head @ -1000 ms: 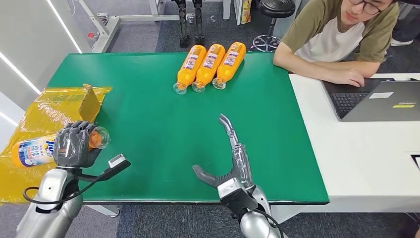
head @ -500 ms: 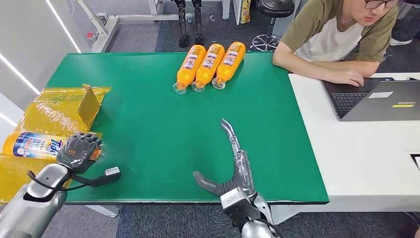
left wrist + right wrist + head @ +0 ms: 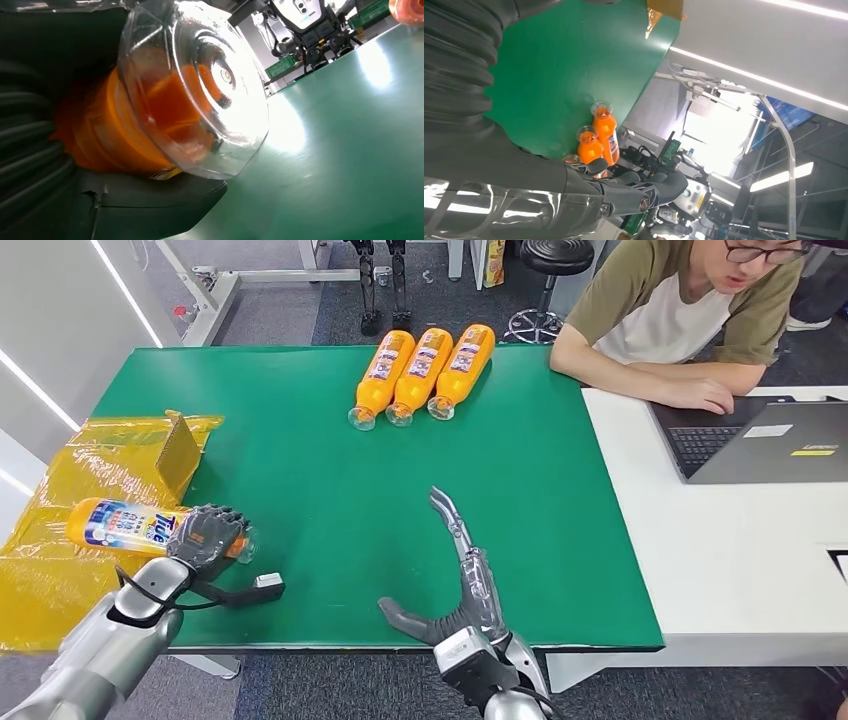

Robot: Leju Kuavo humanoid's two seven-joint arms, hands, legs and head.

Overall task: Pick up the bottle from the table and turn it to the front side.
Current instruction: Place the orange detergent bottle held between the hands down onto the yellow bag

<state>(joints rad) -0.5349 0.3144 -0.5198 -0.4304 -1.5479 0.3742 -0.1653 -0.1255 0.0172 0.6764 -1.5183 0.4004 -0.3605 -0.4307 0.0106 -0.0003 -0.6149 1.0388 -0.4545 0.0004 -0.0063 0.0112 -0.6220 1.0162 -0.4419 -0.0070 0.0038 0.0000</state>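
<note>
Head view first, nearest the robot: the right hand point(image 3: 455, 570) is hanging over the near edge of the green worktop point(image 3: 330, 490) with its fingers apart and straight and the thumb splayed to the side, holding nothing. Level with it, at the worktop's left edge, the left hand point(image 3: 208, 537) is wrapping the neck end of the bottle point(image 3: 130, 526), an orange one with a blue-and-white label facing up and a clear cap. The bottle is lying roughly level, its body reaching out over the crinkled yellow plastic sheet point(image 3: 90, 485) that drapes the worktop's left side. In the left wrist view the clear cap point(image 3: 200, 85) is looming large, orange showing through it, with dark fingers point(image 3: 30, 150) closing round the neck behind it.

I judge the pick-up and the turning to be done: the bottle seems to be off the surface, though I cannot tell for certain whether its far end is touching the sheet. The next move calls for laying the bottle down with the front of the label still facing up, keeping the hold firm on a smooth, tapering neck, then letting go.

Farther off, three matching orange bottles point(image 3: 424, 370) are lying side by side, caps toward the robot. Beyond the worktop's right corner a person point(image 3: 680, 310) is leaning over a laptop point(image 3: 760, 440).
</note>
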